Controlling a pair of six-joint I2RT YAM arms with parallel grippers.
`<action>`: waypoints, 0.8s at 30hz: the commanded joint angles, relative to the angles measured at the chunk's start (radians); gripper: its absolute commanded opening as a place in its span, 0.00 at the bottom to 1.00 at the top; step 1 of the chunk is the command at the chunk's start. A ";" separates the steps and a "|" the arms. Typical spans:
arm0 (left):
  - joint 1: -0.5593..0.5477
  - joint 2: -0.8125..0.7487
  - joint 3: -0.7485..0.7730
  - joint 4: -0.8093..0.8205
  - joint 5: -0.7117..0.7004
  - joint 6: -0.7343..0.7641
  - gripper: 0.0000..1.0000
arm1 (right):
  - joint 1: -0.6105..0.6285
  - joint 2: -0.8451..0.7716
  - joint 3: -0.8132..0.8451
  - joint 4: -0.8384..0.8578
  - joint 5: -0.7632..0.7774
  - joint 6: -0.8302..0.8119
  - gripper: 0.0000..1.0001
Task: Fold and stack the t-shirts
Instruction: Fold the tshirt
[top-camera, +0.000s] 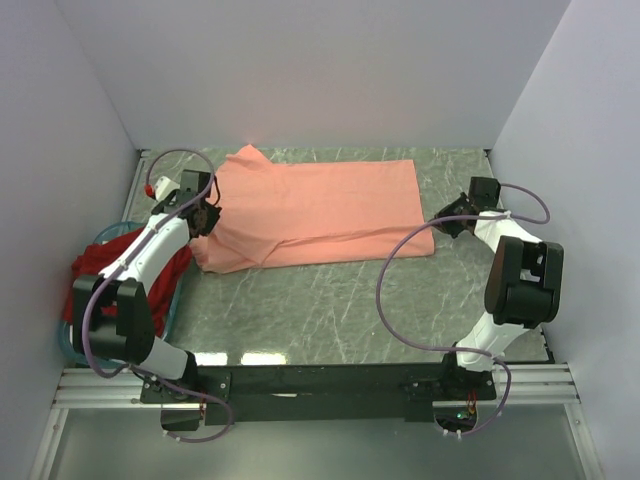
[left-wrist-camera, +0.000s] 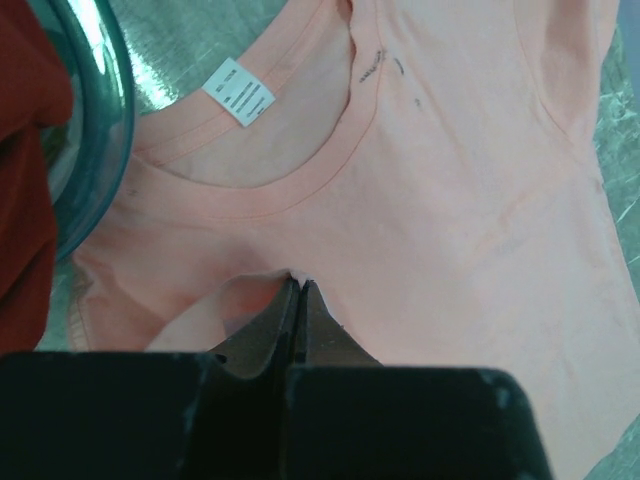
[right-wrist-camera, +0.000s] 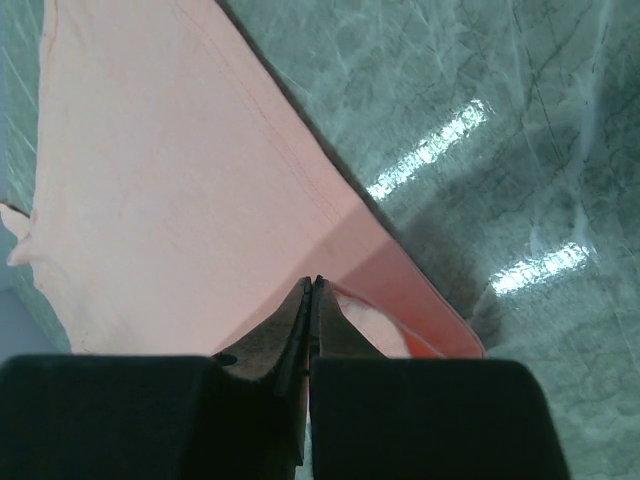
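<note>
- Left claw — pinching the salmon-pink t-shirt just below its collar.
- Right claw pinches that shirt's hem corner.
- Dark red t-shirt sits in the teal basket.

The salmon-pink t-shirt lies folded lengthwise (collar leftward), the dark red t-shirt crumpled beside it.

Salmon-pink t-shirt: matt, soft knit cloth, ribbed collar. Dark red t-shirt: matt cloth too. Table: marbled grey-green, glossy, glare streaks. Basket: teal, shiny plastic.
</note>
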 joint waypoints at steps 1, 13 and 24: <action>0.008 0.020 0.062 0.014 0.006 0.024 0.01 | 0.005 0.013 0.058 -0.002 0.008 0.002 0.00; 0.016 0.103 0.120 0.025 0.032 0.047 0.01 | 0.006 0.037 0.089 -0.008 0.004 -0.010 0.00; 0.043 0.143 0.152 0.077 0.078 0.093 0.08 | 0.016 0.079 0.138 -0.048 -0.008 -0.059 0.40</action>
